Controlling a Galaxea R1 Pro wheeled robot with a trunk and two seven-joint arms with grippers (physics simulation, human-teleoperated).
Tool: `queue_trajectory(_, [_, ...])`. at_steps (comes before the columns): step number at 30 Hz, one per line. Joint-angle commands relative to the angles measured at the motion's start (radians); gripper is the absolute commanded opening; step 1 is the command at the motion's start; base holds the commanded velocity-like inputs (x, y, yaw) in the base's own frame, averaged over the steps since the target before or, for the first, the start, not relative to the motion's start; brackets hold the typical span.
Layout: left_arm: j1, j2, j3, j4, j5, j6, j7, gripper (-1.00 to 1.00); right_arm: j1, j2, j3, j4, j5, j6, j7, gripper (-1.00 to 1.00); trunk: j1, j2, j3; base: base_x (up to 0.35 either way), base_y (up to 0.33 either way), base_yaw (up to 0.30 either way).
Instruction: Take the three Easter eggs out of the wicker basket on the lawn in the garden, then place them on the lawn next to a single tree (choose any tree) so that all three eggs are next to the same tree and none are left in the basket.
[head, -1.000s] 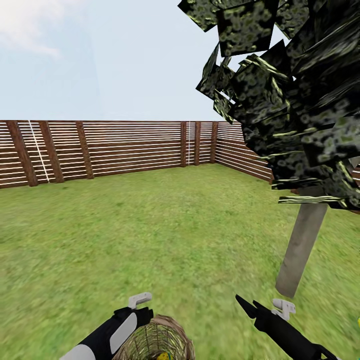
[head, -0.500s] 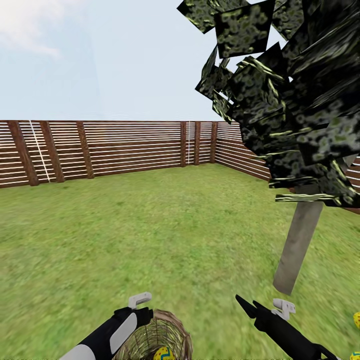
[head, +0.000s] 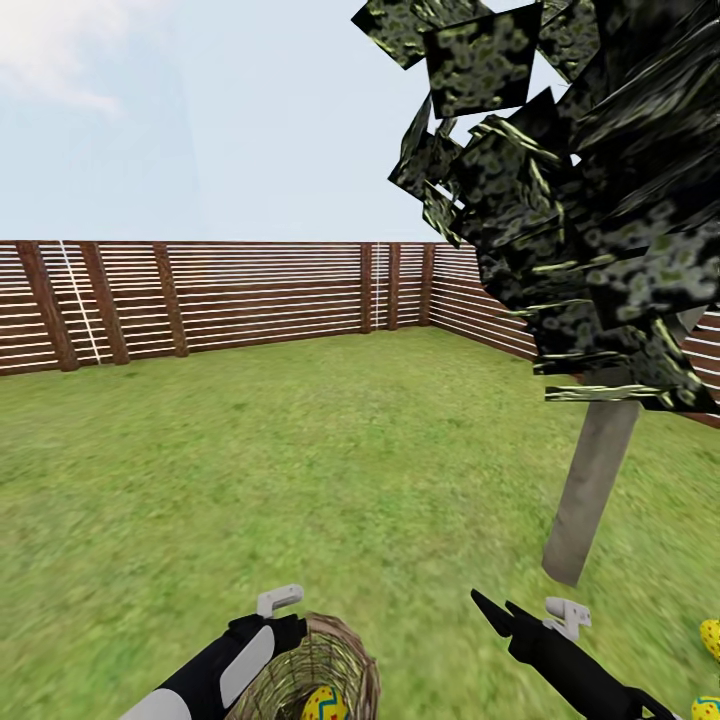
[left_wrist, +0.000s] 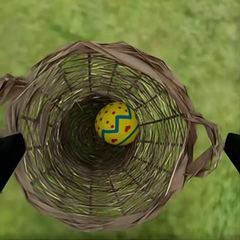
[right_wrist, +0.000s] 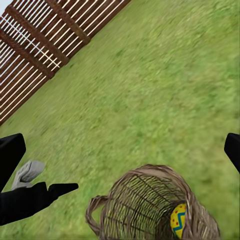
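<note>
so the wicker basket (left_wrist: 107, 135) sits on the lawn (head: 300, 450) right between the left gripper (left_wrist: 120, 150) fingers, one Easter egg (left_wrist: 117, 123) in its bottom; right gripper (right_wrist: 120, 150) fingers spread, basket just ahead of them; tree (head: 590, 480) further right, two more eggs (head: 710, 640) beside it

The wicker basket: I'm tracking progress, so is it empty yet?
Not empty. One Easter egg lies inside the wicker basket; two more eggs lie on the lawn.
</note>
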Motion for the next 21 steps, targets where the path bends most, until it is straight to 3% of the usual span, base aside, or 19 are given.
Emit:
queue_trajectory(1, [-0.001, 0.001, -0.007, -0.002, 0.009, 0.001, 0.009, 1.0, 0.0, 0.001, -0.002, -0.001, -0.006, 0.007, 0.001, 1.0, 0.0, -0.001, -0.001, -0.005, -0.14, 0.0])
queue_trajectory(13, [-0.001, 0.002, -0.007, -0.001, 0.008, 0.001, 0.009, 1.0, 0.0, 0.001, -0.003, -0.001, -0.006, 0.007, 0.001, 1.0, 0.0, -0.001, -0.001, 0.011, -0.13, 0.0])
queue_trajectory(21, [-0.001, 0.001, -0.007, -0.001, 0.009, 0.0, 0.009, 1.0, 0.0, 0.001, -0.002, -0.001, -0.007, 0.008, 0.001, 1.0, 0.0, -0.001, -0.001, 0.008, -0.037, 0.0])
